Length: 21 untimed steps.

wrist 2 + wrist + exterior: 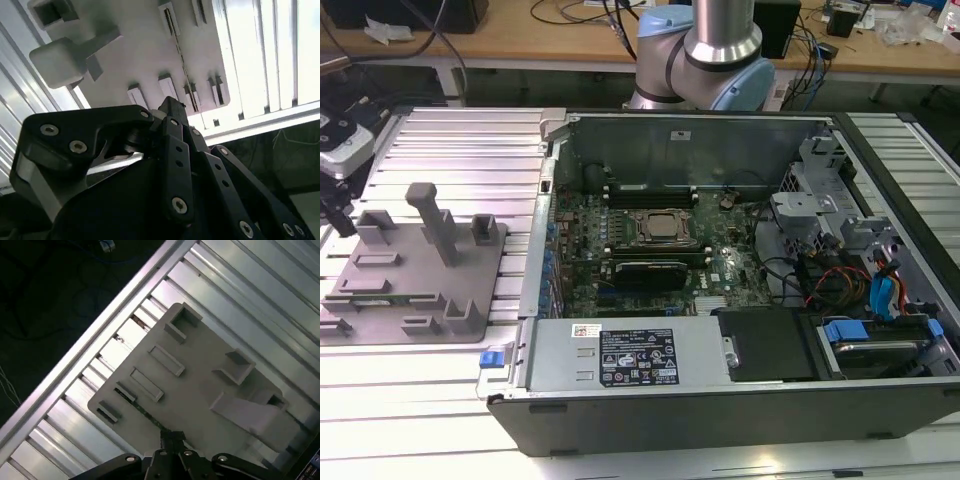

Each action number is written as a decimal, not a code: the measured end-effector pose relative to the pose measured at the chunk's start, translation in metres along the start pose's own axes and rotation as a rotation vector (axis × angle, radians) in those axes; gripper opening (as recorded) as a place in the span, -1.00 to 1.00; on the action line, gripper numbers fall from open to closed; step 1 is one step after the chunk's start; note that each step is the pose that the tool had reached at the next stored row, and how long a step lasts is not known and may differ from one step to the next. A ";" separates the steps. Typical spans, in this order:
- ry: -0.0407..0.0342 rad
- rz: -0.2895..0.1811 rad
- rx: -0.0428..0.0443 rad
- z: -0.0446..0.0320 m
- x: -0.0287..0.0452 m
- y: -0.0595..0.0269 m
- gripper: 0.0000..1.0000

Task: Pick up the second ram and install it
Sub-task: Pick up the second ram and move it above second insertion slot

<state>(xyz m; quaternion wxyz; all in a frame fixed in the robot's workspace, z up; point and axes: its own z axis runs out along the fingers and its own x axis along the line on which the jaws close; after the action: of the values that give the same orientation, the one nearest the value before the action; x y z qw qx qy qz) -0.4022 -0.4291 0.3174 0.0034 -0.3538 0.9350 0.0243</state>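
The second ram (382, 297) is a thin green stick standing on edge in the slots of the grey holder plate (410, 270) at the exterior view's left. Edge-on, the ram (184, 70) looks like a dark line, and the ram (142, 409) runs between small holder blocks. My gripper (338, 215) hangs at the left edge of the exterior view, above and beside the plate. In both wrist views its black fingers meet at a point, gripper (171, 107) and gripper (172, 436), just short of the stick and apart from it. Nothing shows between the fingers.
An open computer case (720, 400) fills the middle of the exterior view, with the motherboard (650, 250) and its memory slots (650, 190) inside. A tall grey post (432, 215) rises from the holder plate. The ribbed metal table (460, 150) runs under everything, and the arm's base (720, 50) stands behind the case.
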 end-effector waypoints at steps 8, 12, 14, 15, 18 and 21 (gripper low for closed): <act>0.0108 -0.248 -0.0059 0.0019 0.0000 -0.0001 -0.84; 0.0158 -0.365 -0.0086 0.0027 0.0001 -0.0001 -0.84; 0.0202 -0.466 -0.0110 0.0035 0.0001 -0.0002 -0.84; 0.0215 -0.498 -0.0117 0.0038 0.0001 -0.0002 -0.84; 0.0245 -0.566 -0.0133 0.0044 0.0001 -0.0003 -0.84; 0.0282 -0.652 -0.0154 0.0051 0.0001 -0.0003 -0.84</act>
<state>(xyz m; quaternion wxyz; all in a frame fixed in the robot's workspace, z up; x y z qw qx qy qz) -0.4022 -0.4291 0.3123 -0.0046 -0.6350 0.7721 0.0241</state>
